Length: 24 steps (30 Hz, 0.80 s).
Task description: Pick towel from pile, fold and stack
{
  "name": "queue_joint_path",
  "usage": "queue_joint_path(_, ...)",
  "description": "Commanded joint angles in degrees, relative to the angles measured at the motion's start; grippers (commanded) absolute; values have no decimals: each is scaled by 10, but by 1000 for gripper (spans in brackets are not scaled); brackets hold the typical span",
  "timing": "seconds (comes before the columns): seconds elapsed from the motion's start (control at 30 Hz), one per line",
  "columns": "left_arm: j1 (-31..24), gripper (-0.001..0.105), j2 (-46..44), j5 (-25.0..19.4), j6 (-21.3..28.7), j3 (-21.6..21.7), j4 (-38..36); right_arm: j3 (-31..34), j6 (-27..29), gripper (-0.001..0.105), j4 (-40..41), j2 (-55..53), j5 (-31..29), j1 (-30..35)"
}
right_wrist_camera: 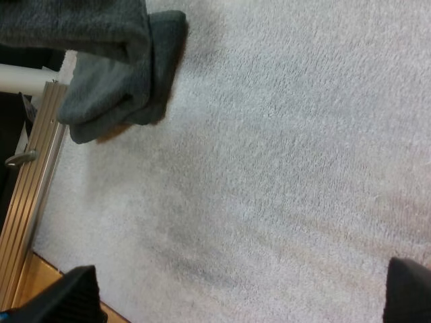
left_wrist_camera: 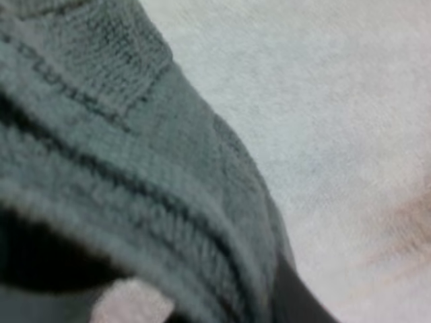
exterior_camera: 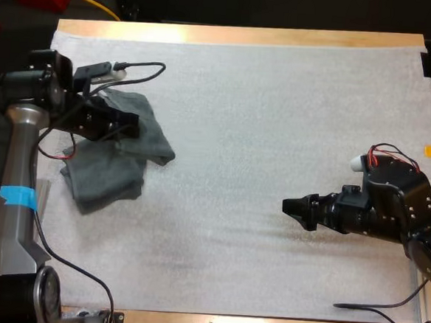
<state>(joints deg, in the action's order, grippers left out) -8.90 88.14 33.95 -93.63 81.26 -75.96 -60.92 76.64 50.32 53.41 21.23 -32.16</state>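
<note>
A heap of dark grey-green towels point(exterior_camera: 103, 176) lies at the left of the white mat. Its upper towel point(exterior_camera: 151, 135) is crumpled and reaches toward the middle. My left gripper point(exterior_camera: 129, 122) holds part of this towel up, shut on its cloth. In the left wrist view the towel's folds point(left_wrist_camera: 135, 168) press close between the dark fingers point(left_wrist_camera: 40, 259). My right gripper point(exterior_camera: 292, 208) hovers high over bare mat at the right, pointing left. Its fingers point(right_wrist_camera: 74, 296) stand wide apart with nothing between them. The heap point(right_wrist_camera: 114, 87) shows far ahead of it.
The white mat point(exterior_camera: 277, 121) covers most of the wooden table point(exterior_camera: 246, 36). A loose black cable point(exterior_camera: 368, 305) lies near the front right. An aluminium rail point(right_wrist_camera: 34, 175) runs along the table's left side beside the towels.
</note>
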Motion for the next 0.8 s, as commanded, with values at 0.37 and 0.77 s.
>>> queue_joint_path(0.37, -20, 0, -8, -22, 16, -59, 42, -1, 3, 81, -3, -6, 7, -1)
queue_joint_path(0.77, -72, 0, -8, -37, 15, -82, 66, -1, 3, 81, 18, -6, 9, -1)
